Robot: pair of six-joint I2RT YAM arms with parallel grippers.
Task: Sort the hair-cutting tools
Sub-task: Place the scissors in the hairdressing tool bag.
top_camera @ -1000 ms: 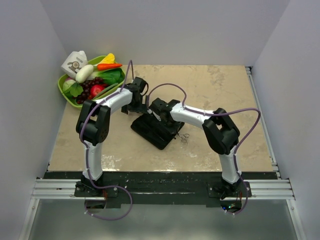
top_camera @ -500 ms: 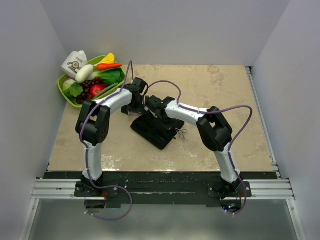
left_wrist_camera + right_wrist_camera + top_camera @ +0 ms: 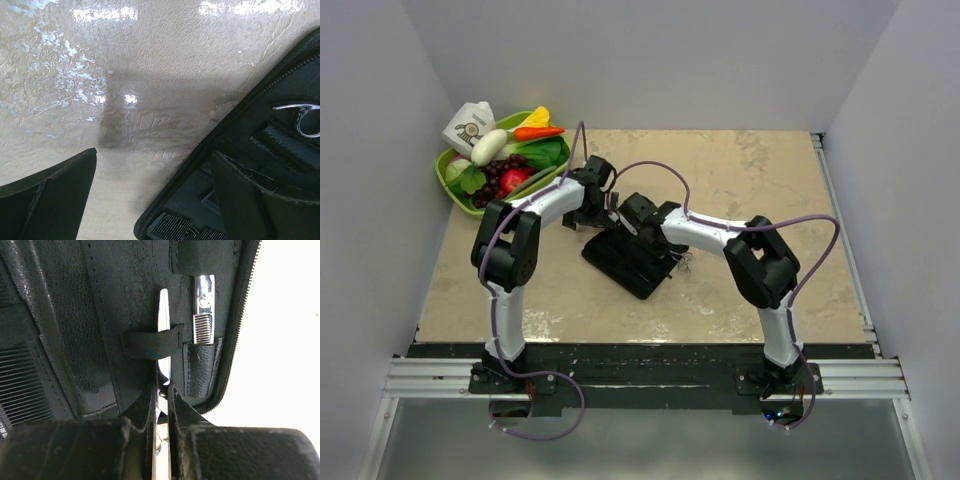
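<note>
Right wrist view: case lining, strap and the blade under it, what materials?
The case lining looks like black grained leather or faux leather, matte, with a pebbled texture. The strap seems to be woven elastic, judging by its ribbed weave. The scissors are likely polished steel, given the mirror-bright highlights.

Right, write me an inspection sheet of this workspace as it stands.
Surface: glossy beige stone-patterned tabletop, no spills seen.
Job's things: open flat black fabric case mid-table. Inside it are a slim silver scissors blade threaded under an elastic loop, a toothed silver blade in the pocket beside it, and a thin black comb on the other side.
Clutter: green tray of toy produce and a small carton, far left corner.
Grippers: right gripper has its fingers shut on the scissors blade. Left gripper has its fingers open, holding nothing, straddling the case's edge.
Cables: purple cables loop along both arms.
Surroundings: plain grey walls; metal rail at the near edge.
</note>
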